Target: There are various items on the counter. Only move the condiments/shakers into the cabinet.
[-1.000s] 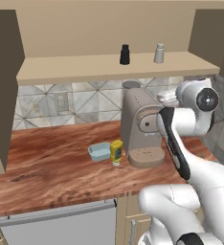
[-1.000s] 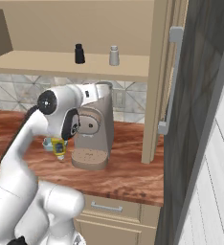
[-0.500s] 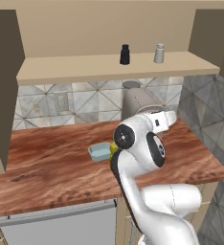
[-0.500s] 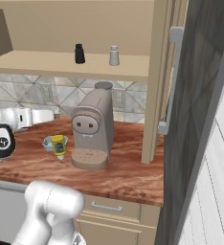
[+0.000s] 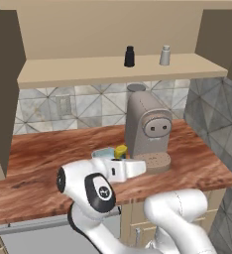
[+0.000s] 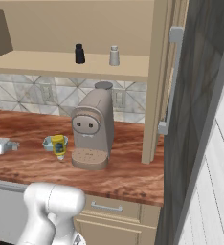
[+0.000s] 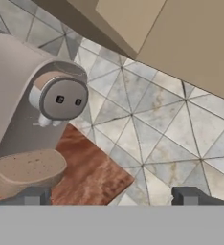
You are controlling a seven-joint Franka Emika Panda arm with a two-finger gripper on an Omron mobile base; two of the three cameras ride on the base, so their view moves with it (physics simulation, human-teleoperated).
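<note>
Swinging low across the lower half of the left base view, the arm has dropped from beside the coffee machine (image 5: 146, 130) a second ago to just above the counter (image 5: 38, 163), its white hand now lying level at centre frame with the gripper (image 5: 140, 166) pointing right, just short of the machine's drip tray. In the hand view the two finger tips (image 7: 31, 196) sit far apart at the bottom corners, jaws spread wide and holding nothing between them; the machine's face fills the left of that view.

The black shaker (image 5: 129, 56) and the grey-white shaker (image 5: 165, 55) stand upright on the cabinet (image 5: 113, 69) shelf in the upper centre, as they did a second ago. The yellow bottle (image 6: 59, 145) stays on the counter at left centre of the right base view, in front of the light-blue dish (image 6: 50, 141) and left of the machine.

No label, brand or writing is readable on anything.
</note>
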